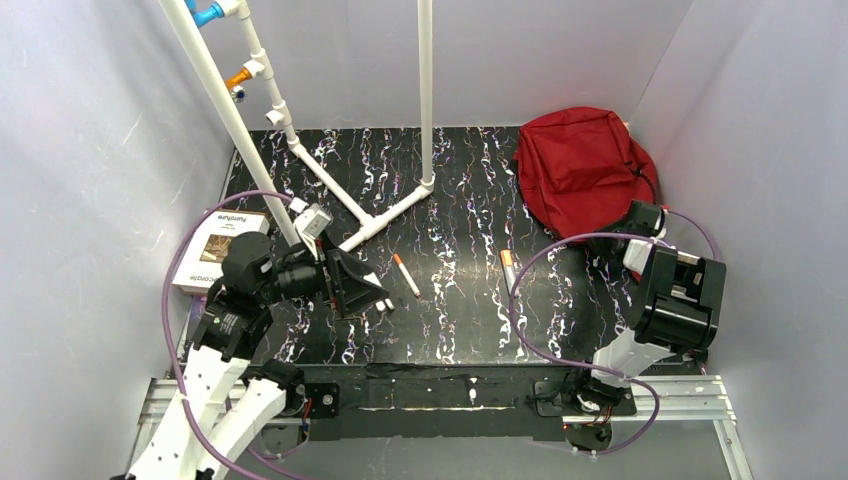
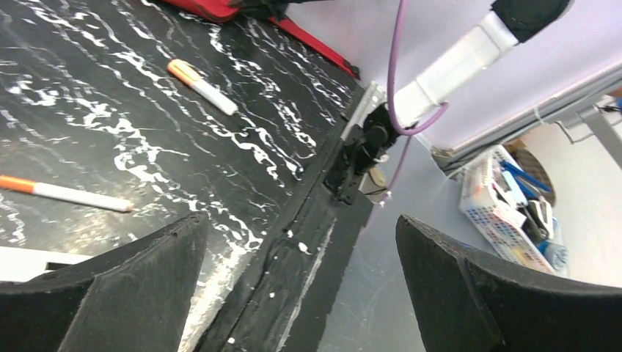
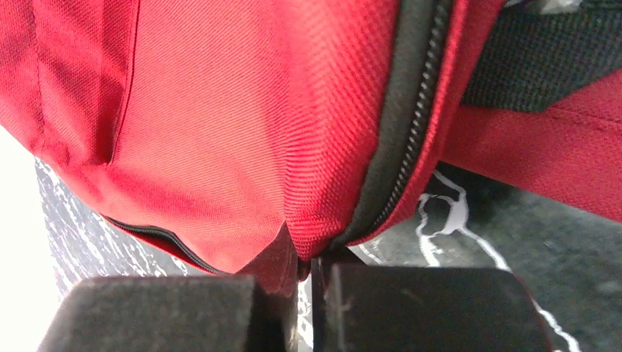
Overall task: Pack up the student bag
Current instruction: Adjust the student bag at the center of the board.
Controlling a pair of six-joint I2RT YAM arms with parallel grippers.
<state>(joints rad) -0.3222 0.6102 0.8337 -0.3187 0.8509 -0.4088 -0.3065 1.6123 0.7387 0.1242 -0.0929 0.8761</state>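
Right claw (image 3: 312, 282) extended far-right, pinching student bag (image 3: 220, 110) fabric beside zip (image 3: 411, 132). Left claw (image 2: 299, 227) tilted over counter (image 2: 110, 110), wide open, empty.

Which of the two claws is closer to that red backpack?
Right. The right gripper pinches the student bag at its near edge; the left gripper hangs open far off, by the white book.
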